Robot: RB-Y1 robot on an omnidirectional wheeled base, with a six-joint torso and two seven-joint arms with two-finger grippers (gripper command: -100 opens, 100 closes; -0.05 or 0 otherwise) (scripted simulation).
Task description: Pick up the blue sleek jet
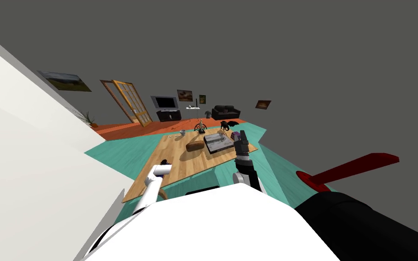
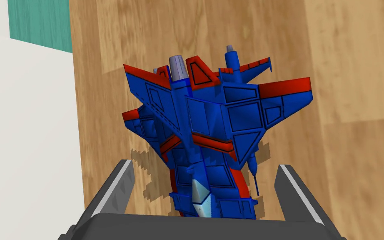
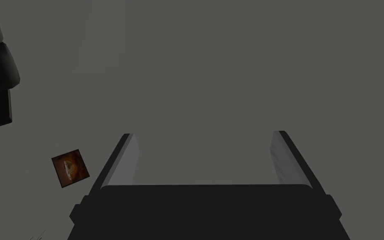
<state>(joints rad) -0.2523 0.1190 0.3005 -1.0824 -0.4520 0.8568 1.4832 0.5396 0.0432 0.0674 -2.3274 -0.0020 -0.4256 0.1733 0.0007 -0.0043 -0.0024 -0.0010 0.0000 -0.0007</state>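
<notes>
Our left end effector (image 2: 204,164), fingers spread, straddled the nose of the blue and red jet (image 2: 212,112) without touching it. The jet lay on the wooden tabletop (image 2: 345,83) near its edge, tail pointing away from the fingers. Our right end effector (image 3: 203,135), likewise spread, hung raised by the tabletop's right edge.

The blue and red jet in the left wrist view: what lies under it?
A wooden tabletop lies under the jet. The wood directly beneath its body is covered.
</notes>
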